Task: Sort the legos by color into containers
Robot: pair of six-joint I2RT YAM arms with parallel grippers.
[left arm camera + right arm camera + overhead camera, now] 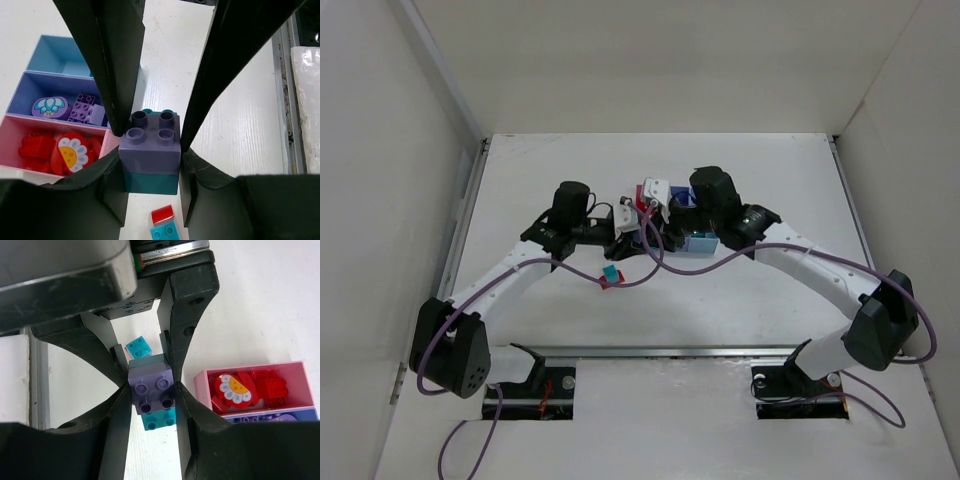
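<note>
Lavender-teal brick stack (pixel 151 155) glossy smooth plastic; left end effector fingers (pixel 100 195) matt black; table (pixel 240 135) matt, grained.

No readable text, numbers or brand marks anywhere. Only printed marks were pictures: white-and-yellow daisy on red piece (pixel 72 152) in pink bin (pixel 12 135), pale lotus-like flower on purple round piece (pixel 50 106) in purple-blue bin (pixel 30 90). No lettering on either.

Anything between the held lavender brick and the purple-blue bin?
The pink bin lies in between. The lavender plastic brick is stacked on a teal brick, with left gripper and right gripper clamped on them; the purple-blue plastic bin stands open beside it.
</note>
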